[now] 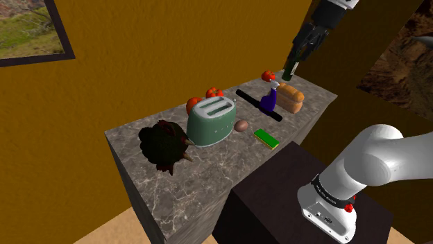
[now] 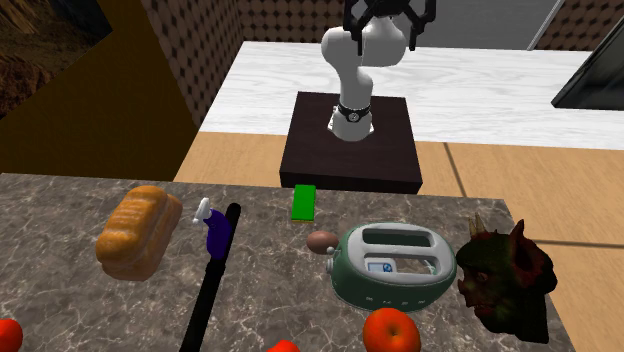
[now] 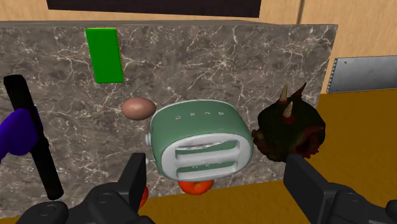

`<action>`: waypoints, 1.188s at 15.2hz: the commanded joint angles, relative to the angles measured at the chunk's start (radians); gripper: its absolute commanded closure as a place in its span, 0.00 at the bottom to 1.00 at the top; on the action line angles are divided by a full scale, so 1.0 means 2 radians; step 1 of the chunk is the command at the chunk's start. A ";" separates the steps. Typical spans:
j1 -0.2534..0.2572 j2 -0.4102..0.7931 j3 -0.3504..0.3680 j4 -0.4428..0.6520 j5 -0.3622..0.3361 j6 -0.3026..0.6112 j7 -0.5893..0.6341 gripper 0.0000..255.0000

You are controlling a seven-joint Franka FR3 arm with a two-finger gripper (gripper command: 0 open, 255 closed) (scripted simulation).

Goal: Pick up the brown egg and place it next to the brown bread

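The brown egg (image 1: 241, 125) (image 2: 322, 241) (image 3: 138, 108) lies on the marble counter (image 1: 201, 177), right beside the green toaster (image 1: 210, 120) (image 3: 200, 143). The brown bread loaf (image 1: 292, 98) (image 2: 139, 230) rests near the counter's far end, past a purple spray bottle (image 1: 269, 102) (image 2: 213, 227). My gripper (image 1: 289, 71) (image 2: 388, 18) (image 3: 219, 191) hangs high above the counter, open, with nothing between its fingers (image 3: 133, 181). From the hand, the egg is well below and ahead of the fingertips.
A long black bar (image 1: 258, 105) (image 2: 210, 280) lies between egg and bread. A green block (image 1: 266, 138) (image 3: 105, 55) sits near the stand-side edge. A dark horned head (image 1: 165, 145) (image 3: 289, 130) stands beyond the toaster. Red tomatoes (image 1: 215, 92) (image 2: 390, 330) line the wall side.
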 commanded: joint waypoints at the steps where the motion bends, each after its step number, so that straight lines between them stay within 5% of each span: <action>1: 0.000 0.000 0.000 0.000 0.000 0.000 0.000 0.00; 18: -0.075 0.205 0.056 -0.091 0.027 0.268 0.221 0.00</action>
